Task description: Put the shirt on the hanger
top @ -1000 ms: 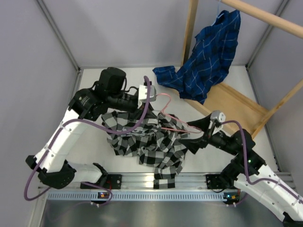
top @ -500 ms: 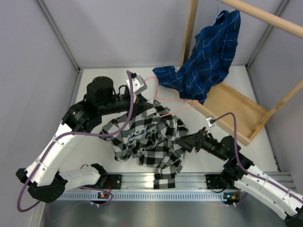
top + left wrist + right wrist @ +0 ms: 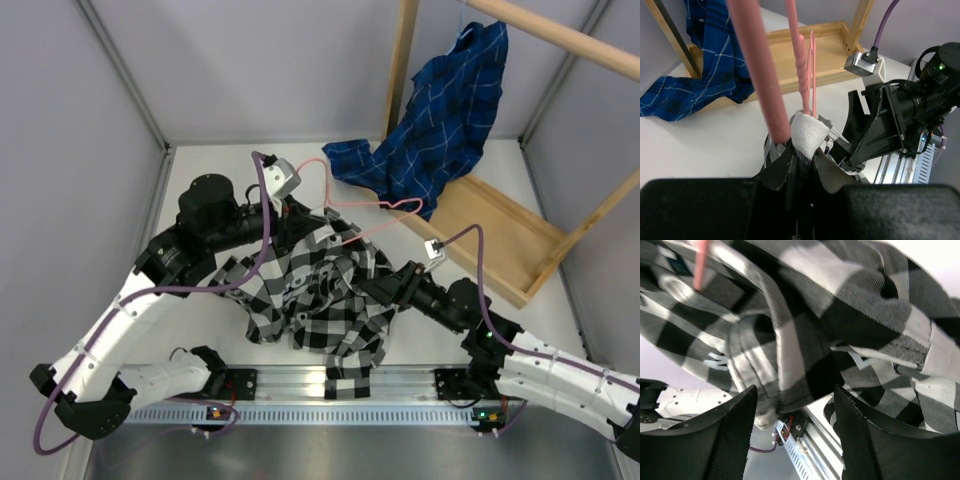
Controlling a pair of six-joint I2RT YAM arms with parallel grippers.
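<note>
The black-and-white check shirt (image 3: 320,295) lies bunched on the table between both arms. My left gripper (image 3: 288,207) is shut on a fold of the shirt (image 3: 807,131), held above the table, with the pink wire of the hanger (image 3: 760,75) pinched in beside it. The hanger (image 3: 370,206) reaches right from that gripper over the shirt's far edge, its far end near the wooden frame. My right gripper (image 3: 372,288) is open at the shirt's right side. In the right wrist view its fingers (image 3: 735,432) stand wide on either side of a hanging shirt fold (image 3: 805,365).
A blue plaid shirt (image 3: 440,110) hangs from a wooden rod (image 3: 560,35) at the back right and trails onto the table. The wooden rack base (image 3: 500,235) lies right of the hanger. Grey walls close in the table. The metal rail (image 3: 330,385) runs along the front.
My left gripper has moved slightly back, carrying the hanger and a shirt fold. My right gripper has pushed left and forward into the shirt's right side.
</note>
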